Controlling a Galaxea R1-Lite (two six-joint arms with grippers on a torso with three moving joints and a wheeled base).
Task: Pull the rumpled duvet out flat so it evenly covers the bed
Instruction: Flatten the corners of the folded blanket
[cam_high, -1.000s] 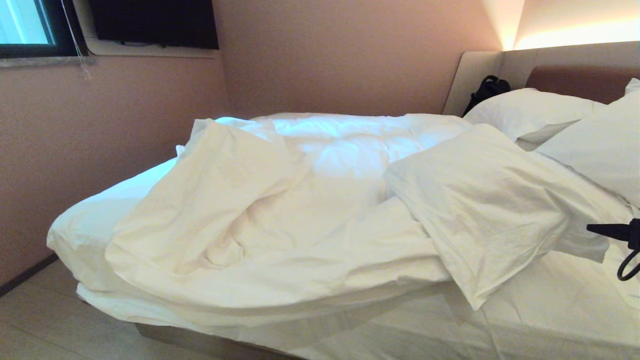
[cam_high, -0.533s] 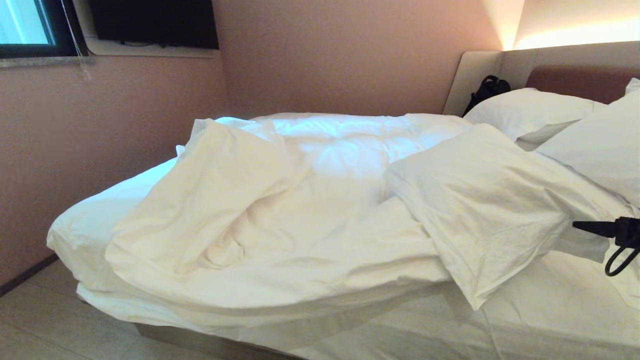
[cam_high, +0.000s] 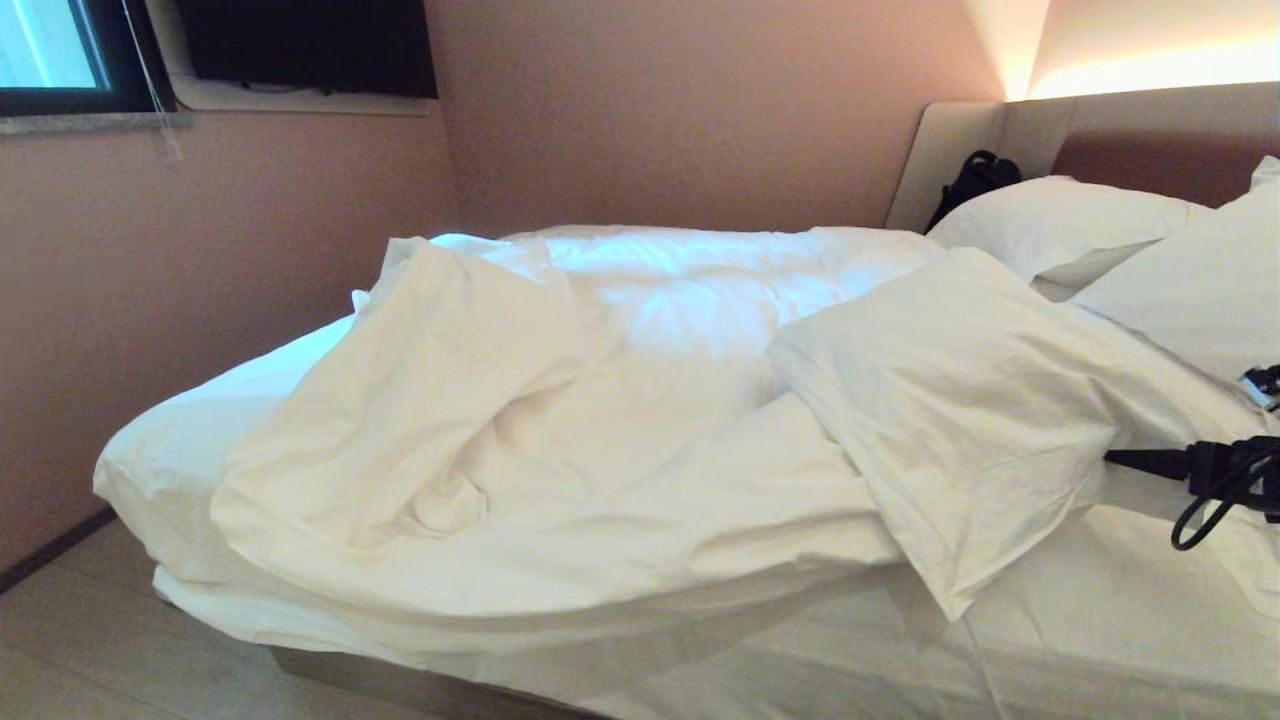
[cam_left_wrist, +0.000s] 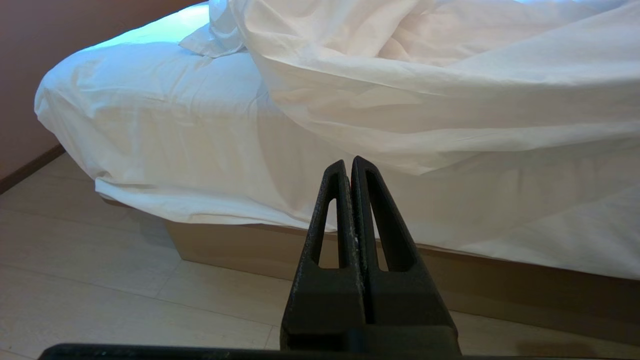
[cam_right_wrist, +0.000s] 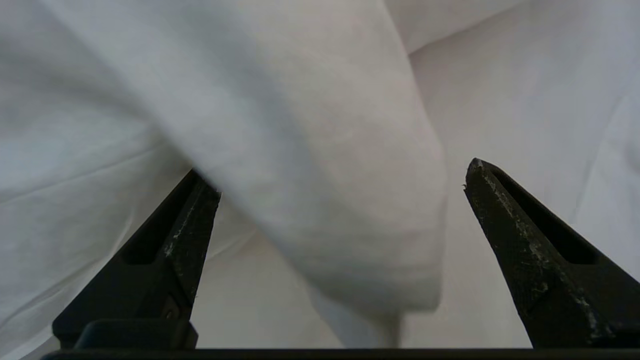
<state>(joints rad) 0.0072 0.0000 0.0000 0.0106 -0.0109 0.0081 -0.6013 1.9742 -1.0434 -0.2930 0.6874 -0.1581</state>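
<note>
White bedding fills a pink-walled room: the bed (cam_high: 180, 450) stands on pale floor, pillows (cam_high: 1060, 235) by its headboard. Rumpled, the duvet (cam_high: 560, 440) lies heaped across the mattress, one folded corner pointing toward the right tool (cam_right_wrist: 340, 190), spread wide around it and cut off in the head view. Low beside the bed, the left tool (cam_left_wrist: 348, 167) is pressed closed.
</note>
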